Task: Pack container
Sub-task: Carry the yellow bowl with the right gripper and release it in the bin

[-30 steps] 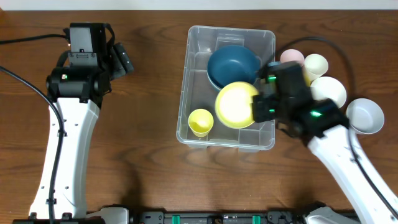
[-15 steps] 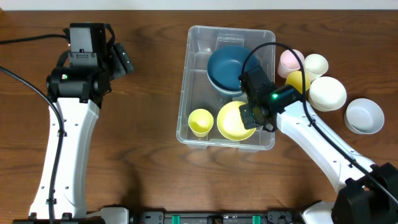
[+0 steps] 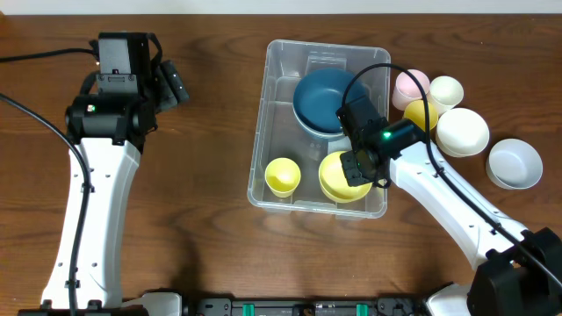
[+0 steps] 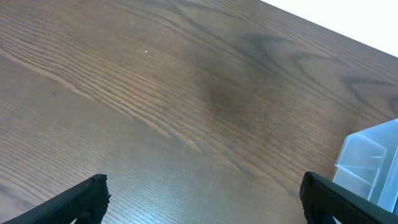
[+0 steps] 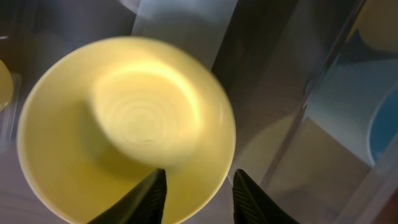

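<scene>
The container (image 3: 261, 132) is a clear plastic bin in the middle of the table. Inside it lie a dark blue bowl (image 3: 325, 96), a small yellow cup (image 3: 283, 174) and a yellow bowl (image 3: 334, 183) at its near right corner. My right gripper (image 3: 356, 165) hangs just over that yellow bowl. In the right wrist view its jaws (image 5: 199, 174) stand apart astride the blurred bowl (image 5: 124, 124) rim, with a gap beside the rim. My left gripper (image 3: 171, 83) is far left of the bin, wide open (image 4: 204, 180) over bare wood.
Right of the bin stand a pink cup (image 3: 411, 85), a cream cup (image 3: 446, 90), a yellow cup (image 3: 420, 114), a white bowl (image 3: 463, 130) and a pale grey bowl (image 3: 515, 163). A corner of the bin (image 4: 370, 162) shows in the left wrist view.
The right arm carried the yellow bowl down into the bin's near right corner and its jaws have parted from the rim. The left arm has not moved.
</scene>
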`<state>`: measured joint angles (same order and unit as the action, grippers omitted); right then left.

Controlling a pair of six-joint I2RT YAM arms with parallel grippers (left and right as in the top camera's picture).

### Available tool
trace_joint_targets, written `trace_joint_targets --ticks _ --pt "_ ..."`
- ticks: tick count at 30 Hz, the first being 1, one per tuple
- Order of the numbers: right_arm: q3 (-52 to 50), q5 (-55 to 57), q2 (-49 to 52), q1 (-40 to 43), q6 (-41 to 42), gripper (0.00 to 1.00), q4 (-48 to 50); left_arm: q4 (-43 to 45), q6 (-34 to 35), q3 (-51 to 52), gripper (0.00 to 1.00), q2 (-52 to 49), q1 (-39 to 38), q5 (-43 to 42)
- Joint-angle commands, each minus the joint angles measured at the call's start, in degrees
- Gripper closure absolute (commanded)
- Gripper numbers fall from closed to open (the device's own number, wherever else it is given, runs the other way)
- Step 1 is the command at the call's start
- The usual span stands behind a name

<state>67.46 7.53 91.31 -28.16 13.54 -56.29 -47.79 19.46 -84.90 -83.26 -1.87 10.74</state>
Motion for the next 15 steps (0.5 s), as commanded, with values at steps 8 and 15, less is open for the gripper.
trace_joint_targets --ticks 8,15 --pt "4.81 0.17 -6.27 1.79 0.35 0.6 -1.33 -0.15 -0.13 -0.61 0.02 -0.22 0.24 0.46" --pt "6.69 2.73 -17.7 13.73 7.8 0.49 -6.29 -0.15 -0.13 -0.61 0.02 -0.22 0.24 0.46"
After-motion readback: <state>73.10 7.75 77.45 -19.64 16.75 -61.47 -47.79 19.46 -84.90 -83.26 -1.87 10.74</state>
